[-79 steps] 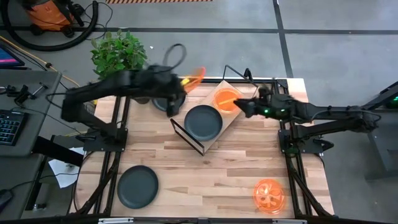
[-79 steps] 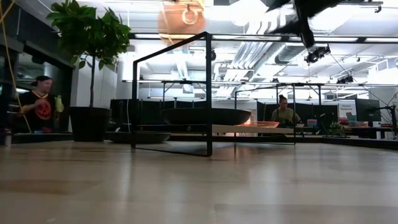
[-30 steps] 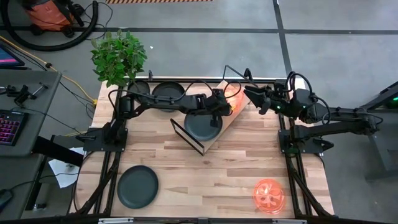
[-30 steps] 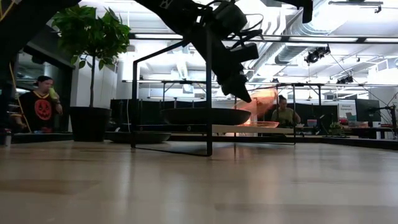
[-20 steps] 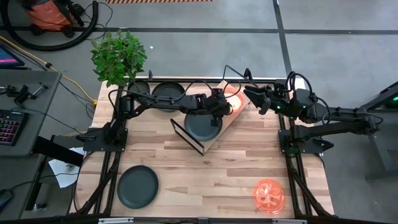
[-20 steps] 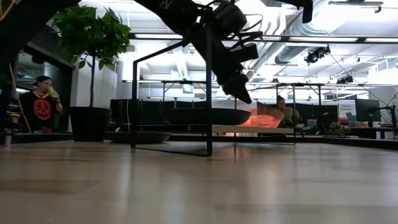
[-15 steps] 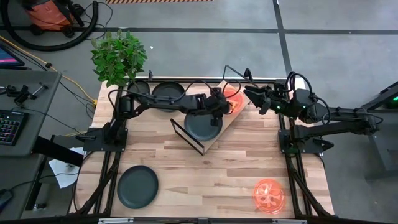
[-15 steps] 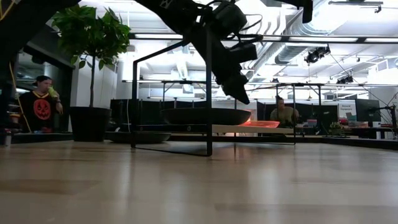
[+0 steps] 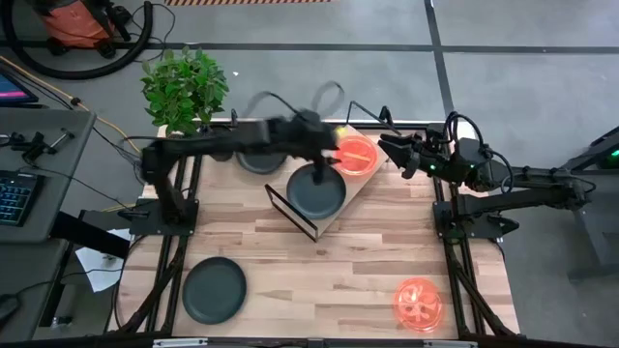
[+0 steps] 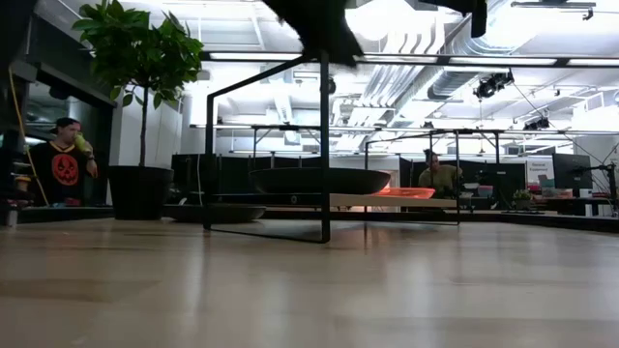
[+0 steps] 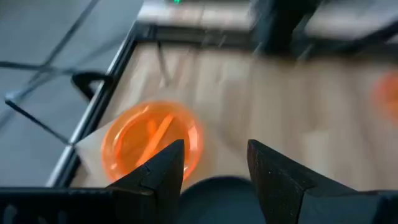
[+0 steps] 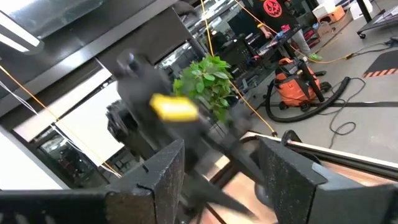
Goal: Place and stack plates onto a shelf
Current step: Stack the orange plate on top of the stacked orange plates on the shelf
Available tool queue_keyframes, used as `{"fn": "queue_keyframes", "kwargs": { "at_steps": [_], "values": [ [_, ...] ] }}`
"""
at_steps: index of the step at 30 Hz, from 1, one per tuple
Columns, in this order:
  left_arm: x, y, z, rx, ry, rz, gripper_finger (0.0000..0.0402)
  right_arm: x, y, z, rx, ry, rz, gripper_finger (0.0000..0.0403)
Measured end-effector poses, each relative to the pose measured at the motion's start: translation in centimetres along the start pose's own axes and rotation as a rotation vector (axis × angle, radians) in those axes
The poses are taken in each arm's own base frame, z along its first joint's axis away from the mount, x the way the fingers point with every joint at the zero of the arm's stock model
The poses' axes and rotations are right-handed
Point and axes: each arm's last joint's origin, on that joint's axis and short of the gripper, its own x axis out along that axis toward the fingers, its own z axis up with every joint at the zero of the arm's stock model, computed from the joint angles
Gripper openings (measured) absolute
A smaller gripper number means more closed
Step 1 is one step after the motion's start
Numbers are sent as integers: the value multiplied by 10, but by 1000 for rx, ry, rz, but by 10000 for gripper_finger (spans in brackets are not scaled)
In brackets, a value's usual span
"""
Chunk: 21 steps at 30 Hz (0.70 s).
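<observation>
Your orange plate now lies flat on the shelf, at the board's far end beside the dark grey plate that fills its near end; a second ago it hung tilted in the left gripper above that spot, and half a second ago it had just settled. The left gripper has let go and is pulling up and back toward the table's left side; the left wrist view shows its fingers parted with nothing between them, the orange plate below and beyond them. The orange stack on the shelf looks one plate taller, so this placement reads as done. Still off the shelf are a dark grey plate near the table's near-left corner, another dark grey plate at the far edge partly hidden under the left arm, and an orange plate near the near-right corner. Your right gripper waits just off the shelf's far end by the table's right edge, fingers spread and empty. You likely fetch one of the loose plates next.
</observation>
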Motion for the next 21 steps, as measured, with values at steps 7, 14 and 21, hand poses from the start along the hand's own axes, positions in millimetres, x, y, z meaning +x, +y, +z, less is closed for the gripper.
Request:
{"fn": "queue_keyframes", "kwargs": {
  "at_steps": [7,14,21],
  "values": [
    [-100,-5,-8,-129,-329,-132,163,0,-3,-6,-21,73,-18,188],
    [-152,-21,-79,-300,-634,-182,163,-1,-6,-11,-11,135,-21,188],
    [-174,-25,-125,-417,-775,-45,162,-1,-6,-11,-12,134,-20,188]
  ]
}}
